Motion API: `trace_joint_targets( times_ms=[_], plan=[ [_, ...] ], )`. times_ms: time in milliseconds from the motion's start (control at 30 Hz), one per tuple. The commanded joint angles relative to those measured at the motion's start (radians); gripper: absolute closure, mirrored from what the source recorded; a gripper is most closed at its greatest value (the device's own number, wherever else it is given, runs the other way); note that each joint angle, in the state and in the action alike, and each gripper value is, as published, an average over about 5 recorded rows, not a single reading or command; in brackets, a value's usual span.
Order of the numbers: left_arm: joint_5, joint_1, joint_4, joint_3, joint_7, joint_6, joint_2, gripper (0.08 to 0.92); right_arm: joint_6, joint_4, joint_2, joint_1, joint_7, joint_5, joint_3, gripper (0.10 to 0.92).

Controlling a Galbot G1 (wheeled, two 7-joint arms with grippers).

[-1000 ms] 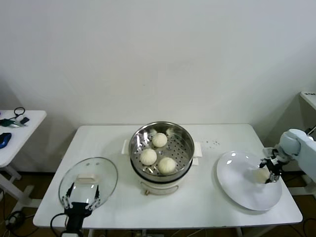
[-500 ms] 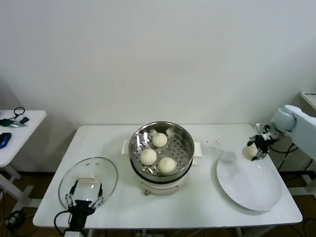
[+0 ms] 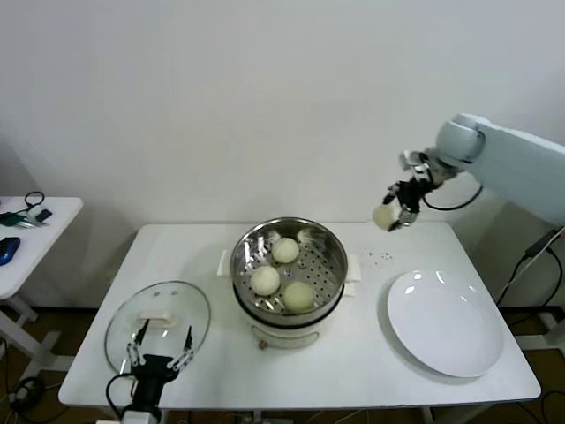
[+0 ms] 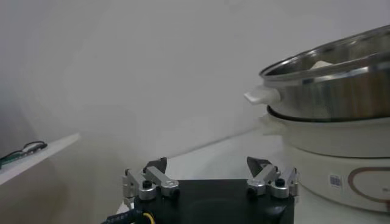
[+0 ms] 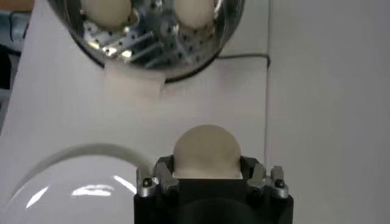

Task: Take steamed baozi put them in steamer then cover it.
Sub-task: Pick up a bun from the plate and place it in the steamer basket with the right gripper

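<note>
The steamer (image 3: 332,258) stands mid-table on its white cooker base and holds three baozi (image 3: 285,250). High in the air to its right, between steamer and plate, my right gripper (image 3: 397,210) is shut on a fourth baozi (image 3: 384,216). In the right wrist view that baozi (image 5: 206,152) fills the gripper (image 5: 206,169), with the steamer (image 5: 152,49) beyond. The glass cover (image 3: 190,309) lies flat at the table's front left. My left gripper (image 3: 160,351) hovers open at the cover's near edge. In the left wrist view that gripper (image 4: 210,173) is empty, with the steamer (image 4: 329,91) to one side.
A flat white plate (image 3: 446,322) lies bare at the right of the table. A small side table (image 3: 40,231) with tools stands off to the left. A white wall rises close behind the table.
My right gripper lifted the baozi off the plate and carried it up and left, toward the steamer. The left gripper shifted slightly at the cover's near edge, still open.
</note>
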Motion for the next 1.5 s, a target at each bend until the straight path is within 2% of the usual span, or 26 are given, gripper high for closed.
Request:
trace_joint_targets(
  times_ms=[33, 500, 1233, 1333, 1500],
  plan=[
    [-0.004, 0.000, 0.001, 0.006, 0.000, -0.002, 0.010, 0.177, -0.088, 0.042, 0.247, 0.127, 0.043, 0.254, -0.146, 0.338],
    [-0.016, -0.014, 0.010, 0.005, 0.000, 0.000, 0.022, 0.177, -0.123, 0.092, 0.315, 0.028, 0.114, 0.293, -0.196, 0.338],
    [-0.020, -0.023, 0.014, 0.006, 0.001, 0.006, 0.027, 0.177, -0.123, 0.059, 0.302, -0.067, 0.152, 0.210, -0.210, 0.335],
    [-0.020, -0.023, 0.013, 0.006, 0.001, 0.006, 0.027, 0.177, -0.124, 0.062, 0.300, -0.068, 0.153, 0.205, -0.205, 0.313],
    [-0.019, -0.021, 0.013, 0.005, 0.001, 0.006, 0.026, 0.177, -0.122, 0.075, 0.280, -0.058, 0.150, 0.189, -0.191, 0.220]
  ],
)
